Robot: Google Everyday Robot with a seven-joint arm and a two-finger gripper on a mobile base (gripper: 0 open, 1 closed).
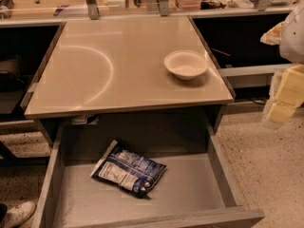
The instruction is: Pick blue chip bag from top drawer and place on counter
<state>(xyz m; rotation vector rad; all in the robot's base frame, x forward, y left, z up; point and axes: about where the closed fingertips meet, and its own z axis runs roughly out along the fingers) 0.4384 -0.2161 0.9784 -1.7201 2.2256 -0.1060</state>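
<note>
Gripper [284,95] hangs at the right edge of view, beside the counter [118,65], well apart from the blue chip bag [128,169] — it is fully open. Bag lies flat on the open top drawer [190,186] floor, left of centre. Step in hand, by my judgement: approach. Next move — swing the arm [294,32] left, then descend onto the bag.

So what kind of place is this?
Likely an office kitchenette: glossy beige counter, white round bowl, crinkled blue-white chip bag in an open grey drawer. The claw hangs at right.
</note>
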